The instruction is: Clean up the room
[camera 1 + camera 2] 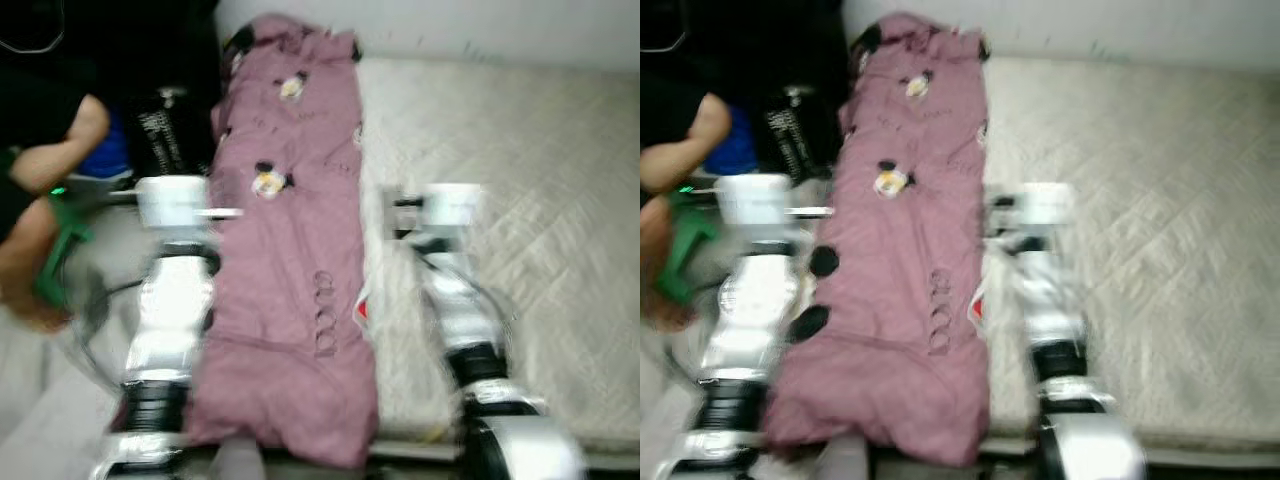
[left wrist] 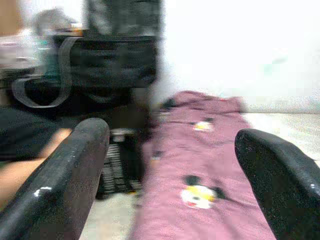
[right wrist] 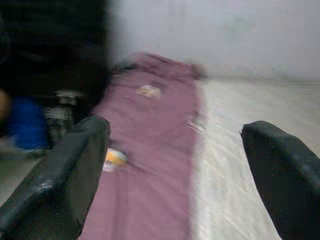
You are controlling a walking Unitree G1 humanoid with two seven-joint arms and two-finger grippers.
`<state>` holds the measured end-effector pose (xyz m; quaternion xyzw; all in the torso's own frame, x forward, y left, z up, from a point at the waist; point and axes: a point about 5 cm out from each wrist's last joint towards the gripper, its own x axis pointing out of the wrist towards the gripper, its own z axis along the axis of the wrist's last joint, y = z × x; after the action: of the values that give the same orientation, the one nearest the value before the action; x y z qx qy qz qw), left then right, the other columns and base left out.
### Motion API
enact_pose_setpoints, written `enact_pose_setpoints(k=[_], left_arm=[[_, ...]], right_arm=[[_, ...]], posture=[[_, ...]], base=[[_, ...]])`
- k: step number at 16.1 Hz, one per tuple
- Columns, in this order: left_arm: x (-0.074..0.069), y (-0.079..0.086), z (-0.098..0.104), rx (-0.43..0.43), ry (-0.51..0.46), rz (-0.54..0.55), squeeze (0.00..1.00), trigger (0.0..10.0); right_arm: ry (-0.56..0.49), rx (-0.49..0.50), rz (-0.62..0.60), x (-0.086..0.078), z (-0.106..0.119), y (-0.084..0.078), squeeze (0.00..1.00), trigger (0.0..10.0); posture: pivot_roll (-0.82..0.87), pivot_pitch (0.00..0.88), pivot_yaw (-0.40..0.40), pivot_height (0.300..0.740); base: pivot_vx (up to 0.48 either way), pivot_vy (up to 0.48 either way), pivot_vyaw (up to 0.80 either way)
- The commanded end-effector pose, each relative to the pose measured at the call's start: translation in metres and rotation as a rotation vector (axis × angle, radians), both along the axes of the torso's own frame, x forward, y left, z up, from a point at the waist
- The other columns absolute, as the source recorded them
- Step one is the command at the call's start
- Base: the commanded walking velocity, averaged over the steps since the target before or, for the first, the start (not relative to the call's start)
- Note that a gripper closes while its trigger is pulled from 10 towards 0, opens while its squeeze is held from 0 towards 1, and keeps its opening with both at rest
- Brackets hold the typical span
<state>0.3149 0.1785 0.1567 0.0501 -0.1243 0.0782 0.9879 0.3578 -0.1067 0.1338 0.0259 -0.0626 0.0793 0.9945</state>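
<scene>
Both tools spread wide over pink quilt on bed, blurred mid-approach.

Person's arm [image 1: 45,190] with green item at far left, beside dark bags [image 1: 165,120]. Left tool [image 2: 165,175] released, fingers wide apart, aimed along pink cartoon-print quilt [image 1: 290,250], likely to catch its left edge. Quilt folded in long strip along left side of bare mattress [image 1: 520,200], hanging over near edge. Right tool [image 3: 175,170] released too, over quilt's right edge, seemingly set for two-handed grab.

Pale quilted mattress [image 1: 520,200], mauve cartoon-print blanket [image 1: 290,250] folded lengthwise along its left edge
</scene>
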Motion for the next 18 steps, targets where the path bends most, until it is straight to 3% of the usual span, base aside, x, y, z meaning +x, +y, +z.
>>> enact_pose_setpoints(k=[1,6,9,14,18], left_arm=[[-0.002,-0.009,-0.004,-0.013,0.011,-0.033,0.00,10.0],[0.004,-0.018,-0.009,0.010,0.049,-0.041,0.00,10.0],[0.004,-0.017,-0.013,-0.061,0.063,-0.044,0.00,10.0],[0.005,-0.022,-0.014,-0.056,0.073,-0.046,0.00,10.0],[0.008,-0.027,-0.014,-0.068,0.075,-0.070,0.00,10.0]], right_arm=[[-0.023,-0.036,-0.027,0.000,0.002,-0.012,0.00,10.0],[-0.020,-0.055,-0.017,0.001,0.002,-0.008,0.00,10.0],[-0.007,-0.060,0.007,0.002,0.001,-0.005,0.00,10.0],[0.032,-0.030,0.026,0.005,-0.001,0.004,0.00,10.0],[0.027,-0.030,0.041,0.005,-0.001,0.007,0.00,10.0]], posture=[[0.07,0.000,-0.014,0.740],[0.07,0.000,-0.013,0.740],[0.07,0.000,-0.029,0.740],[0.07,0.000,-0.032,0.740],[0.07,0.000,-0.031,0.740]], base=[[0.000,0.000,0.00],[0.000,0.000,0.00],[0.000,0.000,0.00],[0.000,0.000,0.00],[0.000,0.000,-0.60]])
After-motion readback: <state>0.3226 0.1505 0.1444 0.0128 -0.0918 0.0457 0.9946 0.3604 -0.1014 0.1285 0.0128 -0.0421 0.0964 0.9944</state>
